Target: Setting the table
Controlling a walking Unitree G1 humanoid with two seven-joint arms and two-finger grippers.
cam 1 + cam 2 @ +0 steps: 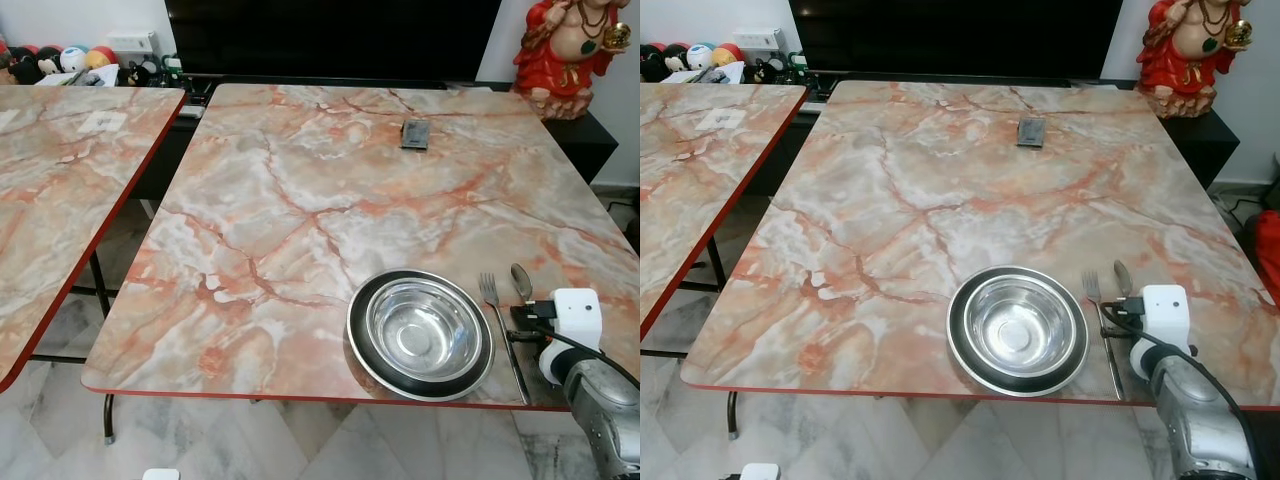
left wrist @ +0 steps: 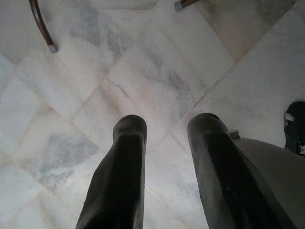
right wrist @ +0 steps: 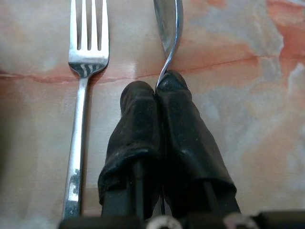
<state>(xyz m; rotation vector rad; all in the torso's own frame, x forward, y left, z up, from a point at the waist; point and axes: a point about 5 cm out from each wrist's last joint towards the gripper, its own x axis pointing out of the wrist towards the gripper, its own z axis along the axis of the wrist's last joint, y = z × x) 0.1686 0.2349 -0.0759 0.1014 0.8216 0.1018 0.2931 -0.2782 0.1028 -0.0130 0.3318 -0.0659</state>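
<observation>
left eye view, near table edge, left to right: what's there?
Steel bowl → fork → spoon, its handle gripped by the right claw.

The table [image 1: 300, 200] has a glossy, marble-patterned top in pink and grey with a thin red edge. At its five o'clock corner, the bowl [image 1: 421, 333] is polished metal, mirror-bright inside, with a dark rim. The fork [image 3: 83, 90] and spoon [image 3: 168, 28] are shiny steel. The right gripper [image 3: 157, 90] has matt black, rubbery fingers [image 3: 138, 124]. The floor [image 2: 143, 71] is smooth pale marble tile.
</observation>
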